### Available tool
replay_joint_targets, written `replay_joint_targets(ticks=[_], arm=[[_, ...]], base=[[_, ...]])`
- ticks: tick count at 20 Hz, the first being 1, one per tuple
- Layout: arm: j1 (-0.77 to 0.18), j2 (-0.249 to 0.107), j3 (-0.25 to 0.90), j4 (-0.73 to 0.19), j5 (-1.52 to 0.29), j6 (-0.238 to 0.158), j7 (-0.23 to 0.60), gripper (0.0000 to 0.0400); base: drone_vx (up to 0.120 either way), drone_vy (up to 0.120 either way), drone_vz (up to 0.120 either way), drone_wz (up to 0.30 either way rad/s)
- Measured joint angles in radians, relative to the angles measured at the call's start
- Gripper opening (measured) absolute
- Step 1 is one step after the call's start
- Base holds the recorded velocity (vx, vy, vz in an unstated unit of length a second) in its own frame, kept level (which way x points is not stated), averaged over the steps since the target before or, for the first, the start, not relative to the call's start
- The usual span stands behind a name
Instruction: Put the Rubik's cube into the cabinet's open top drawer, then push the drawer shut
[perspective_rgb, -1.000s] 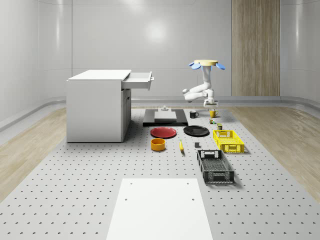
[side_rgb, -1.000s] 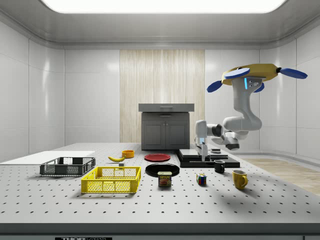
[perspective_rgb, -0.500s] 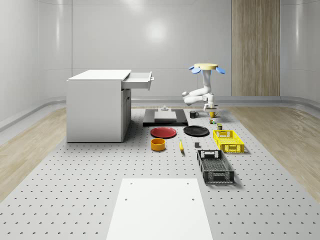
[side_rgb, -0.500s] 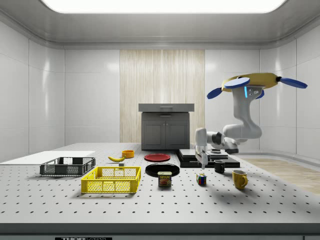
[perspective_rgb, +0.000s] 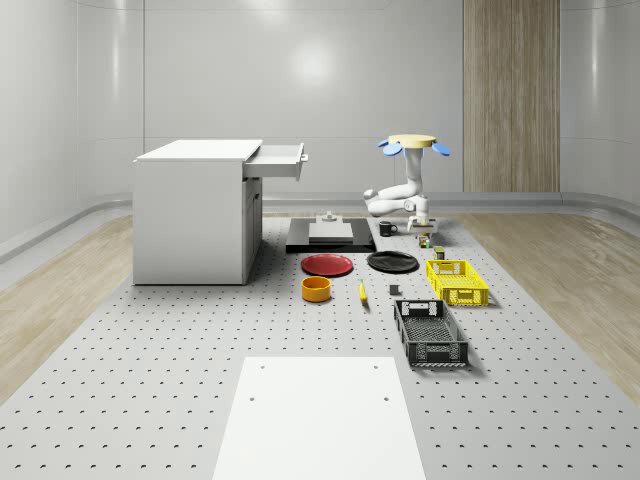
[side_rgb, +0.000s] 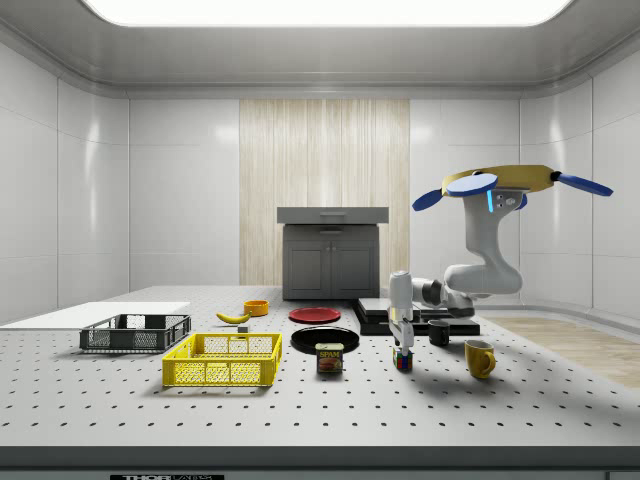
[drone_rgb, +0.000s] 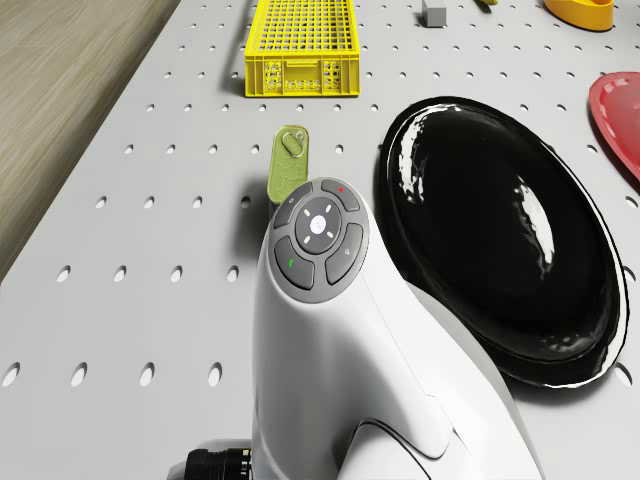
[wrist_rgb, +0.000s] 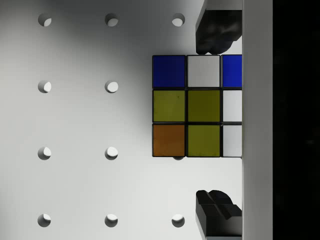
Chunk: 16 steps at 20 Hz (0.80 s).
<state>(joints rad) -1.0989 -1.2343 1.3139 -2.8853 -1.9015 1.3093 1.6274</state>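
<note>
With the drone (side_rgb: 500, 183) hovering over the table's (perspective_rgb: 150, 400) far end, the gripper (wrist_rgb: 216, 121) hangs spread wide just above the cube (wrist_rgb: 187, 106) on the tabletop, a light, rigid, slick-faced block best pinched across two flat opposite sides.

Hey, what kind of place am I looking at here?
Probably a simulated robot test room: a perforated work table laid with crates and dishes, a grey cabinet, and a drone hovering over the table.
</note>
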Motion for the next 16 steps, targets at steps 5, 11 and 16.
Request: replay_joint_targets(ticks=[5, 11, 16], arm=[[-0.010, -0.024, -0.014, 0.004, -0.008, 0.027, 0.009, 0.0400], [-0.020, -0.052, -0.047, 0.011, -0.033, 0.066, 0.017, 0.0400], [-0.025, -0.073, -0.074, 0.018, -0.054, 0.095, 0.019, 0.0394]], base=[[0.000, 0.000, 0.000, 0.000], [0.000, 0.000, 0.000, 0.000], [0.000, 0.000, 0.000, 0.000]])
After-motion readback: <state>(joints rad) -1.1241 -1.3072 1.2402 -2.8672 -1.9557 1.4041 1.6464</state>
